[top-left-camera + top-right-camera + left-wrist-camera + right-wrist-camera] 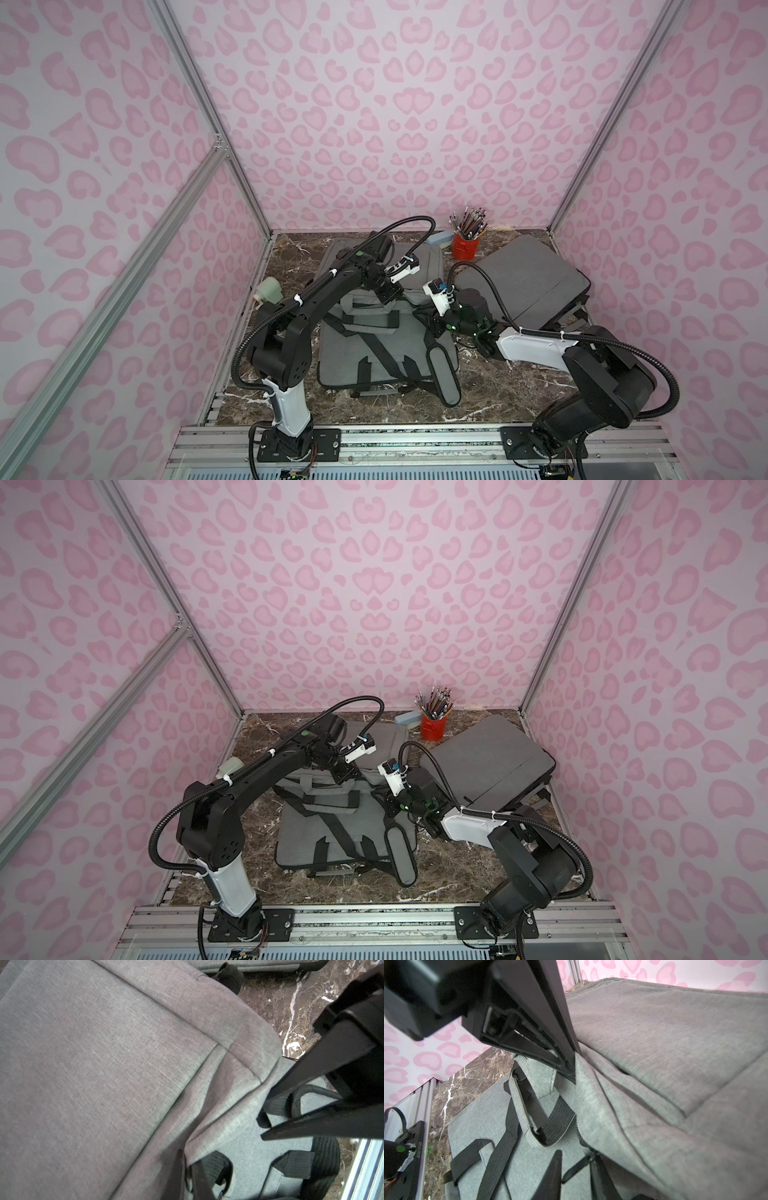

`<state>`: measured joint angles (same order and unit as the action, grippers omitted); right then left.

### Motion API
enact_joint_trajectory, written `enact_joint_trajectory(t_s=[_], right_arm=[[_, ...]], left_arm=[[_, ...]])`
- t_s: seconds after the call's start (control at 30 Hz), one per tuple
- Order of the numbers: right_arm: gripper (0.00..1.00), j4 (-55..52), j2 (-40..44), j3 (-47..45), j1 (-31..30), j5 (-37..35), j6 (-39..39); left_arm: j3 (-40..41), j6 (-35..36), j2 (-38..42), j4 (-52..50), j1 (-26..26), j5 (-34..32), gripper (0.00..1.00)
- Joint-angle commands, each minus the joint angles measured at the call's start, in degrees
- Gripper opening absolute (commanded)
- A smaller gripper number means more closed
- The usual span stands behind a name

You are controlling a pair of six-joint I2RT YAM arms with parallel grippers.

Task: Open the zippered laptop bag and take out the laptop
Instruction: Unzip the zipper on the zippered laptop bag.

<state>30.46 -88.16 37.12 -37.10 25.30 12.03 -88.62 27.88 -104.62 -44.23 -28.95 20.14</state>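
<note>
A grey laptop bag (340, 361) lies flat at the centre of the counter (498, 386) (black straps across it). Over it, the left fingers (311, 1129) are pressed together; the right fingers (562, 1032) stand apart, one against grey fabric.

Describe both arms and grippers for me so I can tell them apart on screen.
Each is black with one white shell: left arm by its base, right arm mid-arm. Ribbed black cable, white ties, green lights. The left gripper and right gripper are tapered, black.
</note>
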Motion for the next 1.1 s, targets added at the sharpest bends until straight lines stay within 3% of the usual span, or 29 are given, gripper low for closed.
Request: enact_joint_trajectory(t_s=[0.0,0.17,0.27,0.47,0.7,1.07], right_arm=[[0.34,0.6,2.4,-1.8,0.4,-0.8,5.3],[0.43,0.5,6.3,-4.0,3.2,-0.4,15.1],[0.56,1.8,8.1,-5.5,5.8,-0.9,23.7],[0.62,1.8,7.7,-3.9,8.7,-0.4,35.8],[0.6,-0.5,1.5,1.0,8.9,1.2,41.6],[0.45,-0.8,-4.0,4.3,8.6,4.5,44.7]], left_arm=[[0.5,0.5,0.9,3.4,-0.1,1.3,0.03],[1.8,0.3,1.0,3.7,0.0,0.0,0.03],[2.5,-0.5,1.2,4.2,0.0,-0.8,0.02],[3.6,-2.6,1.3,5.0,-0.1,-2.1,0.07],[4.5,-4.5,1.7,5.5,-0.1,-3.5,0.15],[8.1,-8.8,4.6,8.2,-0.6,-5.3,0.21]])
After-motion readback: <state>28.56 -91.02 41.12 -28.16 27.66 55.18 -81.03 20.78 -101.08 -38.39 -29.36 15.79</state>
